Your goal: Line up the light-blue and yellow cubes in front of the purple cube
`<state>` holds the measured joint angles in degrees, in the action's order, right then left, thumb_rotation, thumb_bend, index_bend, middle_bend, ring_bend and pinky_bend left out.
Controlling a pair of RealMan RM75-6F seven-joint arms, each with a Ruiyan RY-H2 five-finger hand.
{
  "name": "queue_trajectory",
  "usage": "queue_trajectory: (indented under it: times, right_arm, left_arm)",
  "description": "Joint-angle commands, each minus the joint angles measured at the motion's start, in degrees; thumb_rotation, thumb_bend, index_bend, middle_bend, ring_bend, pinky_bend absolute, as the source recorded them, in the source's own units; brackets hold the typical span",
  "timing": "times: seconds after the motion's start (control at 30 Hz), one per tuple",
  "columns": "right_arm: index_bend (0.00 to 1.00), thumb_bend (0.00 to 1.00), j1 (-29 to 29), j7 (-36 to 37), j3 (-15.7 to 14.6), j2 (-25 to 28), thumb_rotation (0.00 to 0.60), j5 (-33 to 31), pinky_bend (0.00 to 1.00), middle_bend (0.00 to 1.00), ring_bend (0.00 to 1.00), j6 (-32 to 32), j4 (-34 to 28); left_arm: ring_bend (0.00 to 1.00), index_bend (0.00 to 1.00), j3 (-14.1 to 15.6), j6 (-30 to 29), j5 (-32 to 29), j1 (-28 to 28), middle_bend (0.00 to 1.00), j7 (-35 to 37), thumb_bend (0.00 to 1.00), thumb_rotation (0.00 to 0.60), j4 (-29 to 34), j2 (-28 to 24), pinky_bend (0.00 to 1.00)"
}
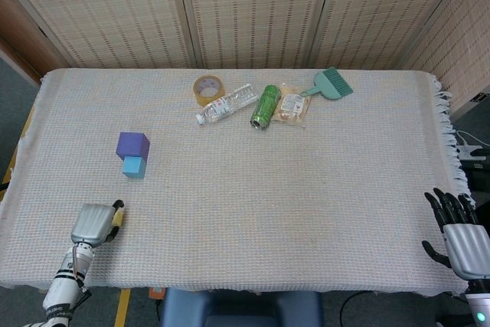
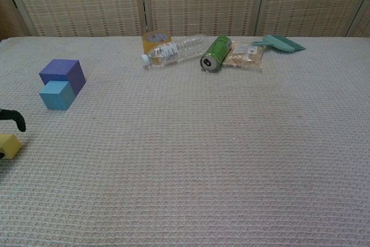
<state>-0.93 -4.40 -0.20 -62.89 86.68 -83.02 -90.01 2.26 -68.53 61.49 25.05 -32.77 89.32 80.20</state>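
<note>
The blue cube [image 1: 134, 166] touches the front of the purple cube [image 1: 132, 145]. Nearer than both, the left robot hand [image 1: 93, 223] grips the yellow cube [image 2: 9, 145] to line it up. The right robot hand [image 1: 459, 233] waits open.

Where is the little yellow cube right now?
The yellow cube sits at the far left edge of the chest view, right by the left robot hand, nearer the robot than the light-blue cube.

Smaller cube [image 1: 134, 166] touching front of bigger cube [image 1: 132, 145], third cube [image 2: 10, 145] nearer under left hand [image 1: 93, 222], bottle [image 1: 227, 103] left of can [image 1: 266, 106]
</note>
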Motion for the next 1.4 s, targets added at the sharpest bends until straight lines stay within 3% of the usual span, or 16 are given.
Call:
queue_trajectory:
  times: [0.03, 0.87, 1.1, 1.4]
  right_arm:
    - [0.0, 0.0, 0.0, 0.0, 0.0, 0.0, 0.6, 0.0, 0.0, 0.0, 0.0, -0.1, 0.0]
    - [0.0, 0.0, 0.0, -0.2, 0.2, -0.1, 0.6, -0.5, 0.0, 0.0, 0.0, 0.2, 0.0]
    - [0.0, 0.0, -0.3, -0.6, 0.3, -0.2, 0.6, -1.1, 0.0, 0.0, 0.0, 1.1, 0.1]
    - [0.0, 0.0, -0.6, -0.9, 0.7, -0.3, 0.6, -2.1, 0.0, 0.0, 0.0, 1.8, 0.1]
  left_arm:
    - [1.0, 0.33, -0.3, 0.0, -0.4, -0.3, 1.0, -0.1, 0.35, 0.6, -0.3, 0.0, 1.0]
    - [1.0, 0.45, -2.7, 1.4, 1.5, -1.1, 1.0, 2.2, 0.35, 0.6, -4.7, 2.0, 1.0]
    - [1.0, 0.45, -5.3, 1.0, 2.8, 0.2, 1.0, 2.9, 0.35, 0.6, -4.2, 1.1, 1.0]
    - [1.0, 0.43, -8.0, 5.9, 1.8, 5.0, 1.0, -0.1, 0.35, 0.6, -6.4, 2.6, 1.0]
